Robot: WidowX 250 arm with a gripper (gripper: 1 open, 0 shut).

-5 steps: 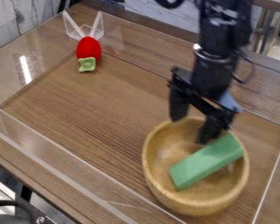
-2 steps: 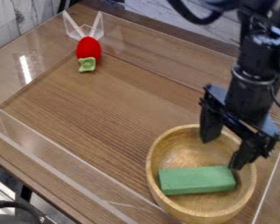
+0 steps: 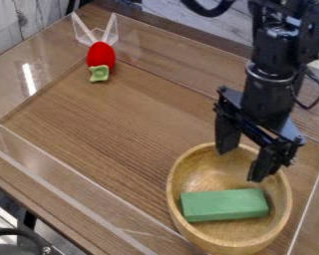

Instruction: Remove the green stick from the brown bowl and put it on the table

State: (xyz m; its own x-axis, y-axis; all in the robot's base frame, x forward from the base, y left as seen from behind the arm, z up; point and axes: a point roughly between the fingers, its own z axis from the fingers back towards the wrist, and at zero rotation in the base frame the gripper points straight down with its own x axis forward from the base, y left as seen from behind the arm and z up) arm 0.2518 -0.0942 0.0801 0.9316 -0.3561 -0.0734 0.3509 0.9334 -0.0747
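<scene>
The green stick (image 3: 225, 205) lies flat inside the brown bowl (image 3: 186, 167), near the bowl's front, at the lower right of the table (image 3: 109, 125). My black gripper (image 3: 247, 156) hangs straight down above the bowl's far side, just behind the stick. Its jaws stand open and empty, with the two fingers (image 3: 269, 160) spread apart and clear of the stick.
A small red object with a green base (image 3: 100, 58) sits at the far left of the table. Clear plastic edging (image 3: 43, 159) runs along the table's front and left sides. Dark cables and the arm's body rise behind the bowl at the upper right.
The stick, first propped at a slant against the bowl's right side, now lies flat lower in the bowl. My gripper swung right, then came back a little left and up.
</scene>
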